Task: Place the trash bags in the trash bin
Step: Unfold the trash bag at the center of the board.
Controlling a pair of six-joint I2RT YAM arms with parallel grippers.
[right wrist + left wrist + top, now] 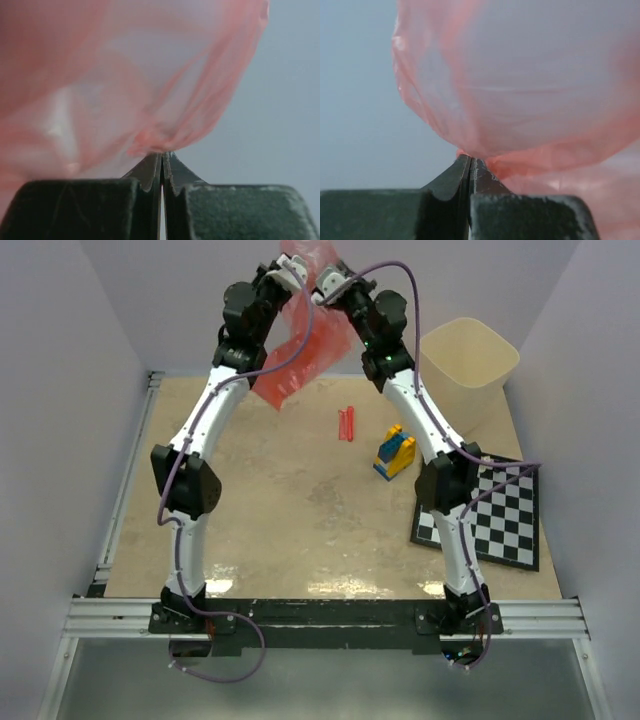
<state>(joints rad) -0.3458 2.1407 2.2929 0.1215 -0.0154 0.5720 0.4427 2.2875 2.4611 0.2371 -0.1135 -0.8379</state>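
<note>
Top external: I've got both arms up at the far side, left gripper (471, 162) and right gripper (161, 158) each pinched tight on the crinkly trash bag (300, 355), hanging above the bench (270, 510); folded red strip (347, 424) lies mid-bench, trash bin (470, 390) stands far right.

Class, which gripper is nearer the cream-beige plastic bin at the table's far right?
Right. The right gripper, shut on the translucent red plastic bag, hangs left of the cream-beige plastic bin; the left gripper, pinching the same bag, is farther left.
</note>
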